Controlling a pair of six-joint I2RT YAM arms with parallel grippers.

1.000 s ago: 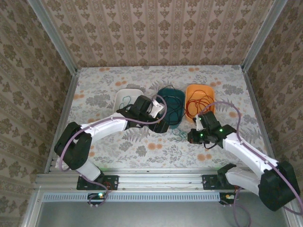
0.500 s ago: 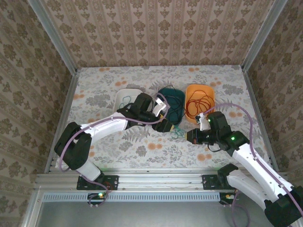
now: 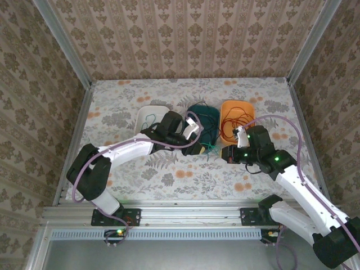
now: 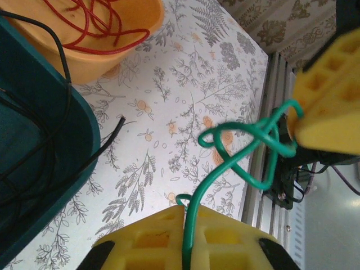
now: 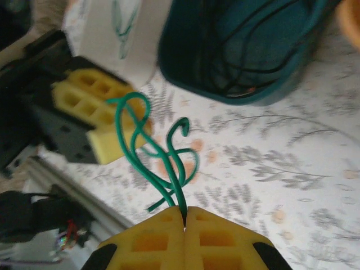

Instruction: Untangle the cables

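A short tangle of green cable (image 3: pixel 210 148) hangs between my two grippers, just in front of the teal tray (image 3: pixel 191 111). My left gripper (image 4: pixel 184 209) is shut on one strand of it (image 4: pixel 225 169). My right gripper (image 5: pixel 185 211) is shut on another strand, and the loops (image 5: pixel 169 152) twist above its fingers. More green cable (image 5: pixel 122 22) lies in the white tray (image 5: pixel 140 62). The black cable (image 4: pixel 34 152) is coiled in the teal tray (image 4: pixel 84 135), one end (image 4: pixel 115 130) trailing onto the table. The red cable (image 4: pixel 98 19) lies in the orange tray (image 4: pixel 135 42).
The three trays stand in a row at mid-table: white (image 3: pixel 143 114), teal, orange (image 3: pixel 226 107). The two grippers (image 3: pixel 197 147) (image 3: pixel 225 153) are a few centimetres apart. The table's aluminium front rail (image 4: pixel 264 169) runs well away from the hanging cable.
My right gripper has moved up toward the trays and the left gripper, lifting the green tangle off the table. The left arm has barely shifted.
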